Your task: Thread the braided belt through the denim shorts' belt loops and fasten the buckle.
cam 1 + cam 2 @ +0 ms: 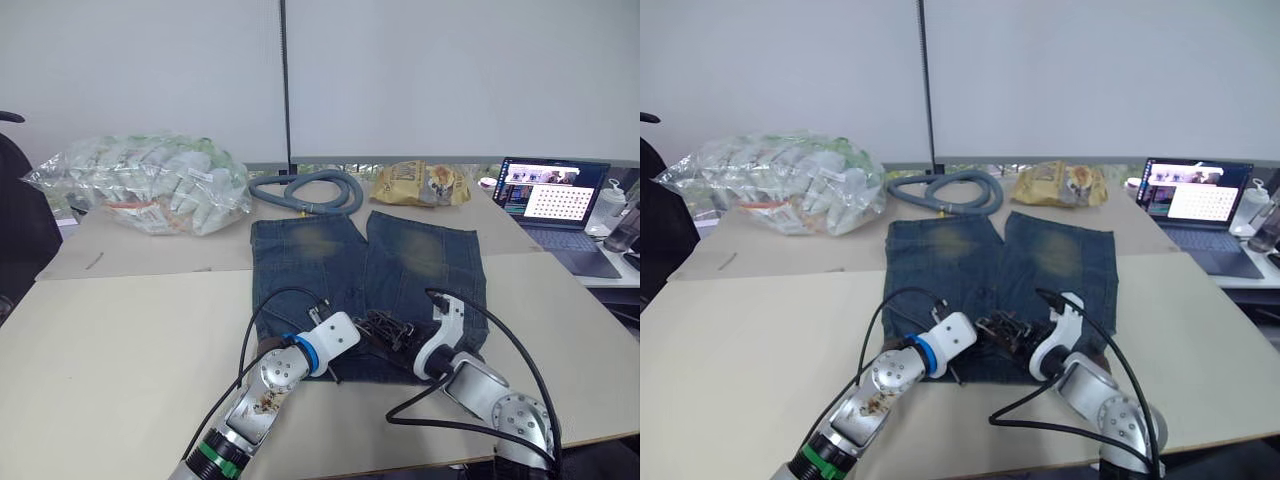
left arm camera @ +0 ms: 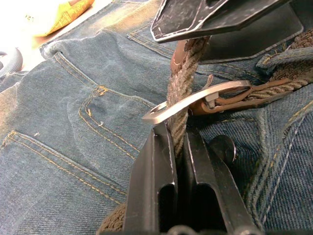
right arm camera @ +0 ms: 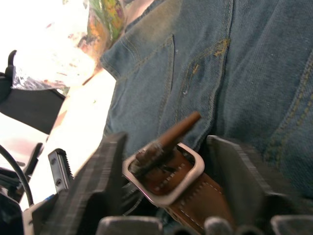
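The denim shorts (image 1: 365, 265) lie flat on the table with the waistband toward me. The braided belt (image 2: 182, 83) runs along that waistband, and its leather tip (image 3: 180, 128) pokes up through the silvery buckle (image 2: 195, 100). My left gripper (image 2: 178, 142) is shut on the braided strap just short of the buckle. My right gripper (image 3: 166, 161) stands open over the buckle, one finger (image 3: 105, 171) on each side of the frame. In the head views both grippers (image 1: 385, 328) meet at the middle of the waistband. The belt loops are hidden under the belt and grippers.
A grey corrugated hose (image 1: 305, 190) and a yellow snack bag (image 1: 420, 183) lie beyond the shorts' legs. A clear plastic bag of packets (image 1: 150, 180) sits at the far left. An open laptop (image 1: 555, 200) stands at the far right.
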`<state>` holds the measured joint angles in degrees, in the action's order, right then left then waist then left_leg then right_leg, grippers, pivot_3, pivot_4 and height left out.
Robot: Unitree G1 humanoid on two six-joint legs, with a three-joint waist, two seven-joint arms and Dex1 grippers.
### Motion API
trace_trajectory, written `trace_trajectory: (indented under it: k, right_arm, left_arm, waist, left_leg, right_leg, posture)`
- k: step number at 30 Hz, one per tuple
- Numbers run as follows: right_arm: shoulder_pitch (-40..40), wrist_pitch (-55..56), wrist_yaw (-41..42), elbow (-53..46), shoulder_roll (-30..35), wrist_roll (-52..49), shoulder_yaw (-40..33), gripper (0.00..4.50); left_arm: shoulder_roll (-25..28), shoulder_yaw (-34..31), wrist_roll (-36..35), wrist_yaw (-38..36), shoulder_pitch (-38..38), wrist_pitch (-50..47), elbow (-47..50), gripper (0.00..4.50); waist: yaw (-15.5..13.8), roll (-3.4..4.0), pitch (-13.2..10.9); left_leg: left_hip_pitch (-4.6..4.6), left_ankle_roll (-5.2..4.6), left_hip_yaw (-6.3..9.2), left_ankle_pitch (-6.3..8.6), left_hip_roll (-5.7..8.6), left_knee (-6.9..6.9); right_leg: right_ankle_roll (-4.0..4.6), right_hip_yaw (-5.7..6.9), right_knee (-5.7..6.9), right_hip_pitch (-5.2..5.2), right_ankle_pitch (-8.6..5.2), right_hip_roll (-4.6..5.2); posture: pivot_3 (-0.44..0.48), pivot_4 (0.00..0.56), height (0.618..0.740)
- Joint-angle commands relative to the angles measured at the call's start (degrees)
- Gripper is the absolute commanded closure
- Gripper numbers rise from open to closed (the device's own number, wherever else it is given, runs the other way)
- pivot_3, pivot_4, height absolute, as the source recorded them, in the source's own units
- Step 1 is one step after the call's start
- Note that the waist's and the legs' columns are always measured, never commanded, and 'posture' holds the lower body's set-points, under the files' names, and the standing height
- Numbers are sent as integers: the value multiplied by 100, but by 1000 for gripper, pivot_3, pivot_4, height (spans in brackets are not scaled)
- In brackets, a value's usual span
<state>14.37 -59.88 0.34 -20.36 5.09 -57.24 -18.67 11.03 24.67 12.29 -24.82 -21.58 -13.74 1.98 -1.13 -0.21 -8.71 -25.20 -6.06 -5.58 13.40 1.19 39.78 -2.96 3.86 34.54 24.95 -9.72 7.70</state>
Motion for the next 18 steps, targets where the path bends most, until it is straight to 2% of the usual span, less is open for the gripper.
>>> trace_trajectory:
  k: [1,2,4,5,9,11,12,15,18]
  right_arm:
    - [74,159,-134,-81,-42,-207,-67,3270]
    - [75,171,-147,-81,-30,-202,-50,3508]
    - [84,188,-176,-78,-21,-225,-48,4294]
    - [77,189,-174,-83,5,-223,-48,4500]
    - [49,181,-171,-110,112,-313,-84,4500]
    - [22,170,-63,-170,289,-395,-160,4500]
    - [1,172,9,-212,394,-461,-212,4500]
    - [-63,179,190,-314,702,-706,-326,4500]
    - [-131,186,336,-395,1079,-916,-489,4500]
  left_arm:
    - [-16,53,43,-71,44,-49,86,4500]
    - [-4,34,28,-95,45,-45,96,4500]
    - [-14,-96,-167,-230,46,-141,160,4500]
    - [-69,-230,-422,-355,80,-266,261,4134]
    - [-75,-390,-607,-433,112,-439,400,2797]
    - [-39,-467,-890,-631,267,-447,617,2107]
    - [-15,-542,-1072,-737,384,-481,763,1906]
    - [210,-803,-1572,-1092,726,-536,1121,760]
    - [495,-1061,-1994,-1374,1005,-687,1399,760]
  waist:
    - [2,0,0]
    - [8,0,0]
    - [21,1,1]
    - [31,1,1]
    - [38,1,1]
    - [39,1,0]
    - [41,1,1]
    - [43,1,1]
    - [36,3,1]
  left_leg:
    - [0,0,1,0,0,0]
    - [0,0,0,0,0,0]
    - [0,1,0,0,-1,0]
    - [0,1,0,-1,-2,0]
    - [0,2,1,-1,-3,0]
    - [0,1,1,-1,-2,0]
    - [0,1,0,-1,-2,0]
    - [0,0,-1,1,-4,-1]
    - [0,-2,0,2,-9,-1]
  right_leg:
    - [0,0,0,-1,0,-2]
    - [0,0,0,-2,0,-3]
    - [0,-1,0,-2,-1,-5]
    - [0,-1,0,-2,-1,-6]
    - [-1,-2,0,-1,-3,-7]
    - [-1,-2,-1,-3,-4,-8]
    - [-1,-3,-1,-2,-4,-8]
    - [-1,-5,-5,-1,-4,-8]
    - [2,-6,-5,0,-6,-9]
  posture:
    - [0,150,740]
    - [0,150,740]
    - [0,150,740]
    - [0,150,740]
    - [0,150,740]
    - [0,150,740]
    - [0,150,740]
    - [0,150,740]
    - [0,150,740]
